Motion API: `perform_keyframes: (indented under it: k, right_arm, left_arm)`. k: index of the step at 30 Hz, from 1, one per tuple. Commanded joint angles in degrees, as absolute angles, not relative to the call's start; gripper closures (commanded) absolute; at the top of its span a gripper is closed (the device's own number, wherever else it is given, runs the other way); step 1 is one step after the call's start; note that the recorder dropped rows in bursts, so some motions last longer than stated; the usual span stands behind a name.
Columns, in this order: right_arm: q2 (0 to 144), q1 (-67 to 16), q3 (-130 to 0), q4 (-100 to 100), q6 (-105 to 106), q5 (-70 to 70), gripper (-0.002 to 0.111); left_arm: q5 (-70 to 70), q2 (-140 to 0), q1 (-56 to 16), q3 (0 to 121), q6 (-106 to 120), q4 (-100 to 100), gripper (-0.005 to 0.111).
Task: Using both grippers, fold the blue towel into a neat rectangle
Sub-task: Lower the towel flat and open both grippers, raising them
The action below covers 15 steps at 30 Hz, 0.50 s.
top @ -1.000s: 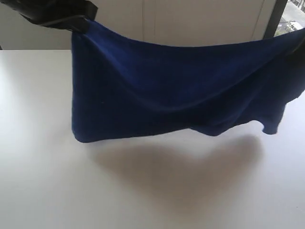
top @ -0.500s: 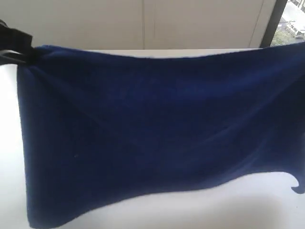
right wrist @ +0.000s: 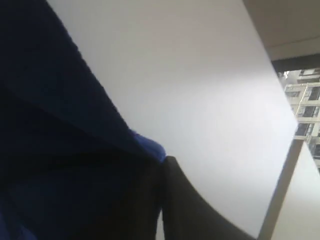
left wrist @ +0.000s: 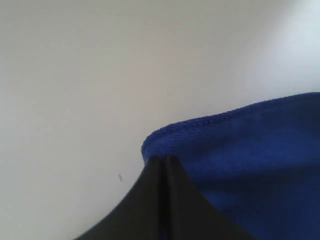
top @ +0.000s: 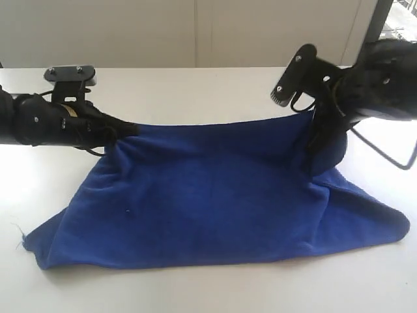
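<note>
Exterior view alone: whole outline of the blue towel (top: 215, 195), spread on the white surface (top: 195, 88); near edge wavy, near-right corner drawn out to a point.
Left wrist view alone: stitched hem of the towel (left wrist: 235, 117) curling over the tips of the left gripper (left wrist: 162, 162), bare surface beyond.
Right wrist view alone: towel (right wrist: 55, 140) in deep shadow, one small bright fold at the tips of the right gripper (right wrist: 162, 162), a window (right wrist: 305, 105) past the surface's edge.
Long axis: left to right across the exterior view, from one gripper to the other.
Long edges: far one strung between the grippers, near one lying loose toward the camera.
Lie: mostly flat; gathered at the far-left corner, bunched into a hump just under the right gripper.
Towel to left gripper: far-left corner at the tips, cloth spreading away to the right and toward the camera.
Towel to right gripper: far-right corner at the tips, cloth running left and nearward, pointed flap out to the right.
Left gripper state: closed, pinching the towel's corner.
Right gripper state: closed, pinching the opposite far corner.
</note>
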<state>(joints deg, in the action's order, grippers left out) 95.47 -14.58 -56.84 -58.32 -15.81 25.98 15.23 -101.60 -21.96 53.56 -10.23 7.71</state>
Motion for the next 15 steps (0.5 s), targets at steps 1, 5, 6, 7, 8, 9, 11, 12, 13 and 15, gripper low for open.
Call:
perform_keyframes:
  k: [1, 5, 6, 7, 8, 9, 11, 12, 13, 15]
  right_arm:
    - [101.88, -12.96, -59.09, -61.67, -23.56, 24.37, 0.102]
    - [103.69, -12.95, -59.94, -61.77, -24.94, 24.14, 0.077]
    - [103.69, -12.95, -59.94, -61.77, -25.4, 24.41, 0.071]
    - [103.53, -12.95, -59.94, -61.77, -25.88, 24.91, 0.066]
    - [103.31, -12.95, -59.94, -61.77, -25.88, 25.46, 0.063]
    - [102.77, -12.95, -59.94, -61.77, -26.14, 25.95, 0.06]
    - [101.15, -12.95, -60.06, -61.77, -27.86, 26.65, 0.057]
    - [100.22, -12.95, -60.06, -61.77, -28.79, 26.77, 0.057]
    - [98.92, -12.95, -60.06, -61.77, -29.91, 26.87, 0.057]
    - [96.38, -12.95, -60.06, -61.35, -32.2, 27.4, 0.057]
  left_arm:
    - [18.41, -104.55, -21.37, 53.4, -10.74, 8.49, 0.1]
    - [20.01, -104.66, -21.37, 53.4, -10.54, 8.49, 0.064]
    - [20.11, -104.66, -21.37, 53.4, -10.54, 8.49, 0.054]
    - [20.11, -104.55, -21.37, 53.4, -10.54, 8.49, 0.048]
    - [19.93, -104.3, -21.37, 53.4, -10.54, 8.49, 0.043]
    - [19.7, -103.89, -21.37, 53.4, -10.54, 8.49, 0.037]
    - [19.08, -102.15, -21.37, 53.4, -10.54, 8.49, 0.034]
    - [18.49, -101.0, -21.37, 53.4, -10.54, 8.49, 0.034]
    - [17.74, -99.94, -21.37, 53.4, -10.33, 8.49, 0.034]
    - [15.54, -96.86, -21.37, 53.4, -8.47, 8.49, 0.034]
